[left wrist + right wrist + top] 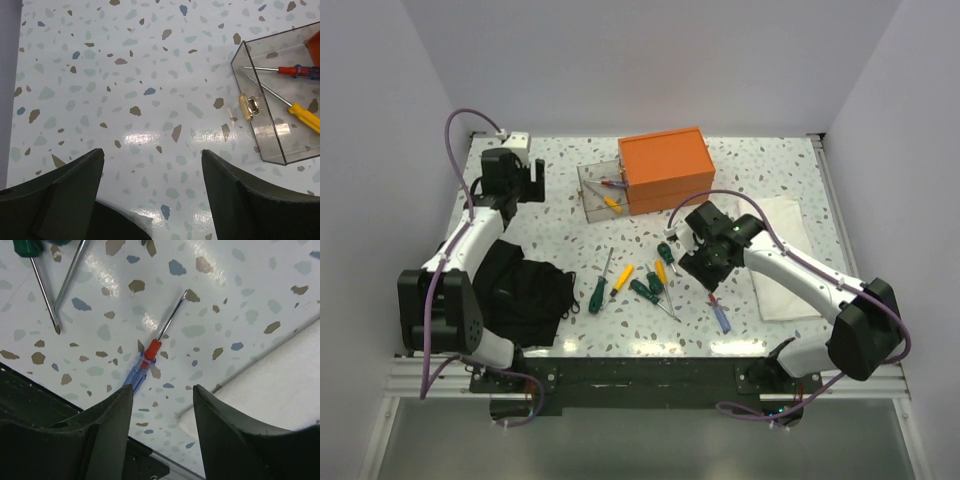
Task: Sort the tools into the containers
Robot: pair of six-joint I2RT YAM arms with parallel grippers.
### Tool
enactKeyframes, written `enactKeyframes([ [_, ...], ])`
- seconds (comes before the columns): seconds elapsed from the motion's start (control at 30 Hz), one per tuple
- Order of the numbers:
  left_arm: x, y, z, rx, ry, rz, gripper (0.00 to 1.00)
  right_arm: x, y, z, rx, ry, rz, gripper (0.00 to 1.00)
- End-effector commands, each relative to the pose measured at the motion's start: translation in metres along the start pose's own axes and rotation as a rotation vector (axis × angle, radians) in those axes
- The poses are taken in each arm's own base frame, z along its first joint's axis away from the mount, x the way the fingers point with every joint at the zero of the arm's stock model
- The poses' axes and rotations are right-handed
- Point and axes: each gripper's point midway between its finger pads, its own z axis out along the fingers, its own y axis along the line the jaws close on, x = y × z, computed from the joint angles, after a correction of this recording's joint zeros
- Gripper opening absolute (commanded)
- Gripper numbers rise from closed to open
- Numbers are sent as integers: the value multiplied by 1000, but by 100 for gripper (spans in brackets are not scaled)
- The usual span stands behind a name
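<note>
Two screwdrivers (295,70) inside clear bin (272,132)

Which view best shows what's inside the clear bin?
Left wrist: the clear bin is close, with a red-and-blue screwdriver and a yellow screwdriver visible inside. Top external shows the bin small, beside the orange box, contents tiny. Right wrist doesn't show it.

Pretty clearly a robotics lab test cell: speckled tabletop (770,170) boxed in by plain white walls (650,60), left arm (470,235) and right arm (790,270) bolted along an aluminium rail (420,378), purple cables (470,110) looping everywhere.
</note>
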Motion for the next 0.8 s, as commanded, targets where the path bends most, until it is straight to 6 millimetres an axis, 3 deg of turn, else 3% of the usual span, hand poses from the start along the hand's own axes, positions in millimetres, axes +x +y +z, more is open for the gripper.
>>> enactKeyframes([
  [0.0, -34, 7, -20, -13, -111, 10, 84, 11, 6, 4, -14, 55, 45, 57],
  [0.13, -31, 7, -35, -21, -119, -50, 84, 17, 11, 28, -35, 156, 107, 59],
  [0.27, -39, 7, -65, -18, -190, -84, 84, 22, 19, 42, -63, 227, 146, 57],
  [0.3, -32, 8, -68, -24, -191, -86, 84, 24, 17, 44, -51, 240, 155, 56],
  [0.47, -37, 10, -93, -34, -246, -114, 84, 36, 22, 63, -63, 325, 159, 54],
  [0.77, -54, 14, -106, -42, -305, -111, 85, 51, 30, 82, -93, 419, 160, 37],
])
